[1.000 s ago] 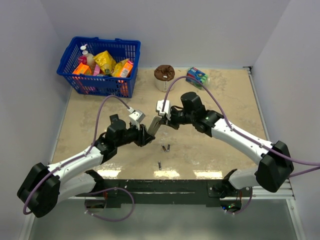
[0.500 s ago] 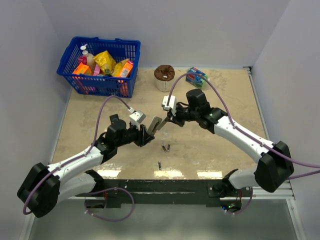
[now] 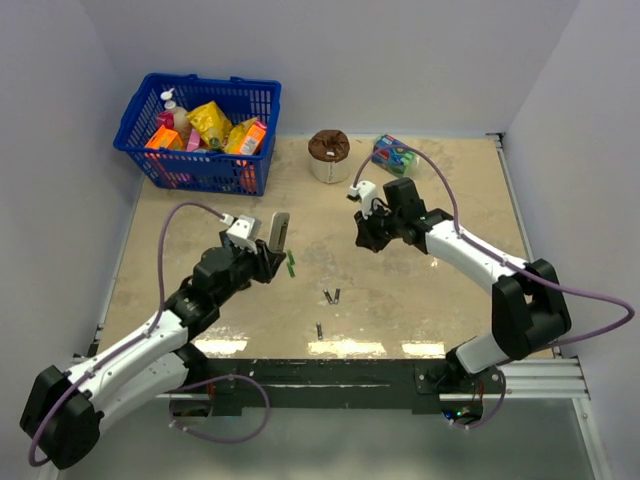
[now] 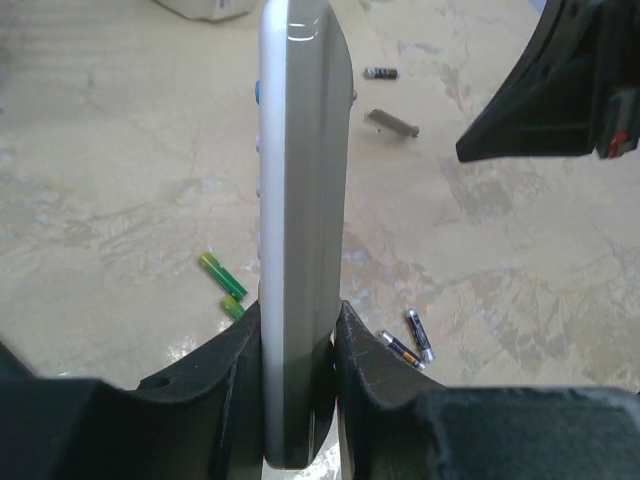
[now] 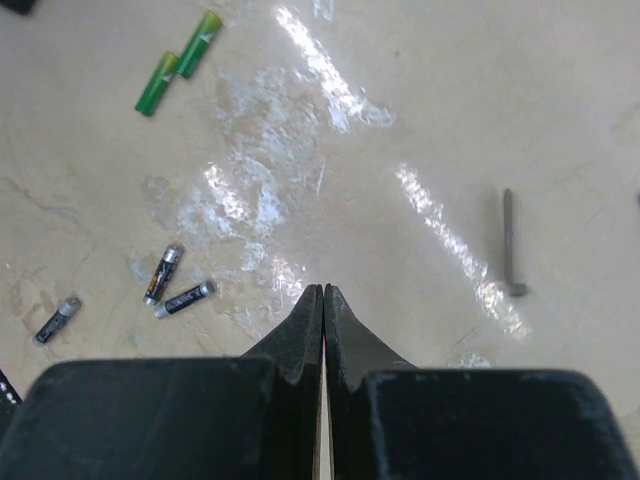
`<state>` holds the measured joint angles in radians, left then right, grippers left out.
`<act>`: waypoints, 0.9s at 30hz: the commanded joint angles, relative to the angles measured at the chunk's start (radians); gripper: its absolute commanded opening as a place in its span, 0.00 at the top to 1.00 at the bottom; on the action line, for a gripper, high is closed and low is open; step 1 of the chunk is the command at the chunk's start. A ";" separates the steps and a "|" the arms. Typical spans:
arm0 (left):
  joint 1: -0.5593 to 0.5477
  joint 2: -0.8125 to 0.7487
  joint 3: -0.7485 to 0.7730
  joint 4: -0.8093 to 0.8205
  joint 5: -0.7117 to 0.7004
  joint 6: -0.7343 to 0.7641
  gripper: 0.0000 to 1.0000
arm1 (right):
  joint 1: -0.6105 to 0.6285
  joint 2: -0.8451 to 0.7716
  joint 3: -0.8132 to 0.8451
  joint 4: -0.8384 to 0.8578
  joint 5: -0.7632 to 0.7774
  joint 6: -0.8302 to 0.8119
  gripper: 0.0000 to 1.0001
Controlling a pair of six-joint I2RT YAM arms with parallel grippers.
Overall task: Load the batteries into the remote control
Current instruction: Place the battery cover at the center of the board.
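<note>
While the left gripper (image 4: 297,340) pinches the remote control (image 4: 300,180) upright and the right gripper (image 5: 322,298) is pressed together empty, 5 batteries (image 5: 163,272) lie unloaded.

Lower end of remote control (image 4: 300,180) hidden inside left gripper (image 4: 297,335), batteries (image 3: 331,295) overhead mere specks, perhaps five
</note>
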<state>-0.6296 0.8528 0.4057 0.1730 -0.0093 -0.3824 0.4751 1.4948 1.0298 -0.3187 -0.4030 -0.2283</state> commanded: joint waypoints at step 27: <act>0.027 -0.399 -0.097 0.083 -0.090 0.067 1.00 | 0.037 0.096 0.072 -0.091 0.334 0.490 0.27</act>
<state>-0.6086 0.4854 0.3389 0.1936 -0.0895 -0.3210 0.4534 1.6165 1.1004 -0.3523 -0.0696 0.1543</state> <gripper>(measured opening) 0.319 0.725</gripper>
